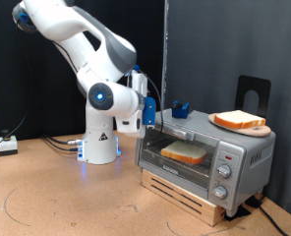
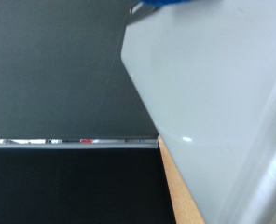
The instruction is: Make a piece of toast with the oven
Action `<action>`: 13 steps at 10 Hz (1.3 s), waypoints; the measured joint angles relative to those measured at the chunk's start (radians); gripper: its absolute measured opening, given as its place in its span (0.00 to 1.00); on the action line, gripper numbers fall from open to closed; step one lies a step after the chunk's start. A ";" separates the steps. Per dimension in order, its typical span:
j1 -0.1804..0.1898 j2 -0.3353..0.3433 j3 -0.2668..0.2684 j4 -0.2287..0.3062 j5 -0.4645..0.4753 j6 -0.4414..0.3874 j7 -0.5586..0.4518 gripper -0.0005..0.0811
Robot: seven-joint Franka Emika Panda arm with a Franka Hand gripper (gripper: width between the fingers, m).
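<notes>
Arm raised high beside oven, at exterior view's left of it.

Oven set on wooden crate, door seen shut; one bread slice lit inside on rack.

Second slice kept on wooden board atop oven, near edge; could be knocked off if arm swings over top.

Gripper held close to oven's upper front-left corner; collision risked.

Gripper opening cannot be told; nothing seen held.

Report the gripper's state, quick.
Gripper: open or shut cannot be told; it sits beside the oven's upper front-left corner, nothing seen between its fingers.
</notes>
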 joint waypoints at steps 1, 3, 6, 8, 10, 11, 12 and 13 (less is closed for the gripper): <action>-0.019 0.000 0.034 -0.012 0.012 0.030 0.033 1.00; -0.058 0.006 0.058 -0.032 0.029 0.054 0.044 1.00; -0.135 0.008 0.058 -0.030 0.023 0.080 0.044 1.00; -0.209 0.004 0.052 -0.014 -0.012 0.084 0.064 1.00; -0.247 -0.004 0.034 0.009 -0.047 0.073 0.064 1.00; -0.246 -0.004 0.034 0.007 -0.047 0.073 0.063 1.00; -0.227 -0.004 0.008 0.017 -0.018 0.075 0.052 1.00; -0.193 -0.004 -0.039 0.035 0.019 0.125 0.040 1.00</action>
